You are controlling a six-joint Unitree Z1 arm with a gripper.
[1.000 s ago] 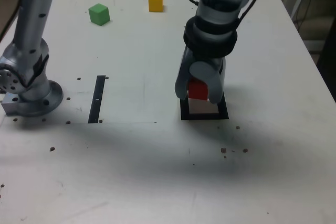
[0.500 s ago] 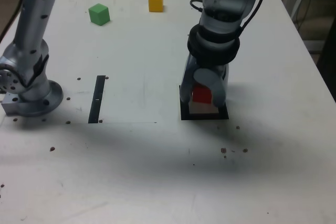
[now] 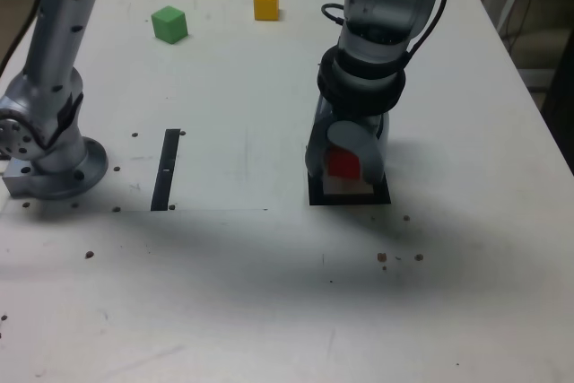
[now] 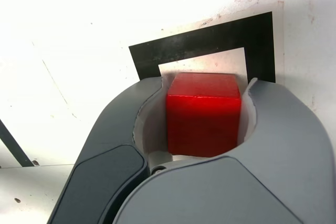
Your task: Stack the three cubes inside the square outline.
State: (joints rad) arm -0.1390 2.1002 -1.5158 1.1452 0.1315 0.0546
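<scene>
1. Straddling a red, solid-coloured cube [image 4: 203, 116] with the two curved grey fingers of the gripper [image 4: 207, 81], one on each side; parted narrowly, about as far as the cube's width. Cannot tell from either view whether both fingers press on it.
2. Positioned over the pale cream centre [image 4: 210, 62] of the thick black square outline [image 4: 260, 43], with the red cube's top and one side face in sight in the wrist view. Cannot tell whether resting on the worktop [image 3: 242, 311] or just above it.
3. Seen in the exterior view with a bare bit of cream and the black border's near edge showing below the red cube.
4. Lying away from the outline, near the far edge of the white worktop: a yellow, solid-coloured cube [image 3: 266, 4], well apart from the gripper.
5. Set to the exterior view's left of the yellow one and slightly nearer the camera: a green, solid-coloured cube [image 3: 169, 24], not touching it.
6. Placed between the grey arm base [image 3: 61, 170] and the outline, in the exterior view: a thin, straight black strip [image 3: 166, 170].
7. Reaching down to the outline from the exterior view's top: the grey arm [image 3: 381, 33], with a dark cable [image 3: 429, 26] alongside.
</scene>
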